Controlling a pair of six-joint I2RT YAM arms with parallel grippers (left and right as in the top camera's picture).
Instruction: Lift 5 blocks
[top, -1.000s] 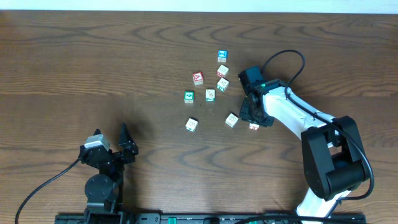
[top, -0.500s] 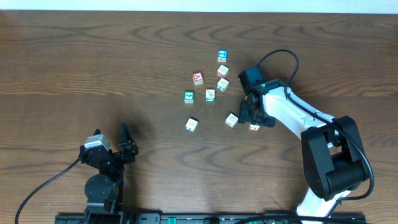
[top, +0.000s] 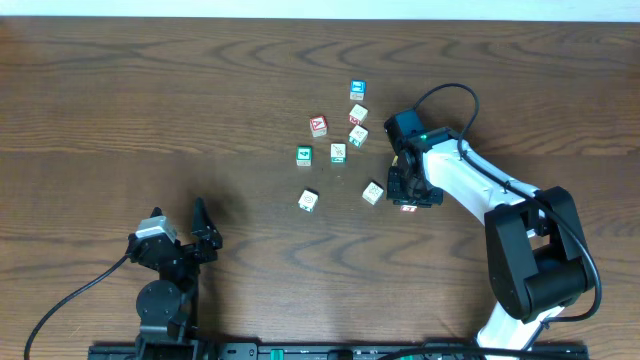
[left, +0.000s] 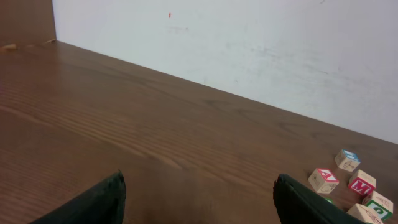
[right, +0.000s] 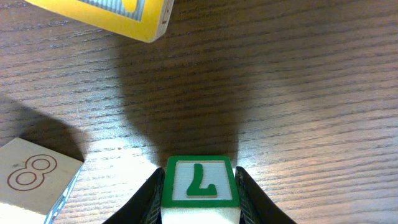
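Step in hand: I judge this to be the grasp on one block, with letting it go again next
Right gripper (top: 408, 190): closed on the L block (right: 199, 181), one finger (right: 151, 200) flush against each side face
L block: a cream cube with a green-framed L facing my wrist camera, held between the jaws at the right edge of the scatter; I cannot tell whether it has left the table (right: 311, 93)
Neighbours: the yellow block (right: 106, 14) lies just ahead of the held cube and apart from it; the 8 block (right: 32, 179), cream with a pink figure, sits off to one side, also apart
Other cubes: loosely spread in the overhead view; the red cube (top: 318, 125) is not one I am after
Left gripper (left: 199, 208): jaws spread wide with nothing between them, parked well away from the blocks
Next move: I would keep the right gripper low and soon open it, so the cube stays on the wood without drifting toward the yellow block
Watch for: the cube turning or slipping between the fingers as they open
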